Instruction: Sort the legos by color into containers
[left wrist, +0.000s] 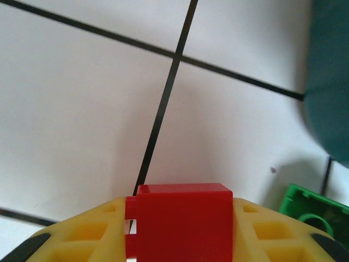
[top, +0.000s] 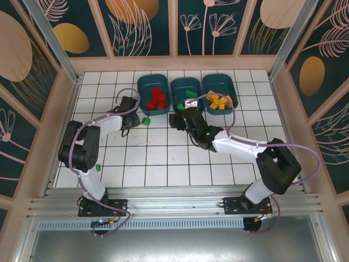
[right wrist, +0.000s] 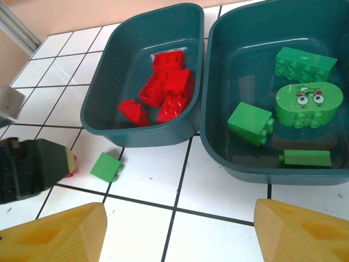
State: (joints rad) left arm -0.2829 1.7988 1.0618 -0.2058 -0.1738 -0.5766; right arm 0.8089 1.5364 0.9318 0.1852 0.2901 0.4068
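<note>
My left gripper (left wrist: 182, 224) is shut on a red lego (left wrist: 182, 207), its yellow fingers (left wrist: 87, 232) pressing both sides, low over the white tiles. It sits just left of a loose green lego (top: 146, 120) in front of the left container (top: 143, 87), which holds several red legos (right wrist: 163, 90). The middle container (right wrist: 215, 136) holds green legos (right wrist: 250, 123); the right container (top: 233, 86) holds yellow ones (top: 219, 101). My right gripper (right wrist: 177, 234) hangs open over bare tiles before the red and green containers, nothing between its fingers (right wrist: 302, 232).
The loose green lego (right wrist: 106, 166) lies beside the left gripper (right wrist: 32, 166), near the red container's front wall (right wrist: 136, 134). Another small green lego (top: 98, 168) rests by the left arm's base. Walls enclose the tiled floor on three sides.
</note>
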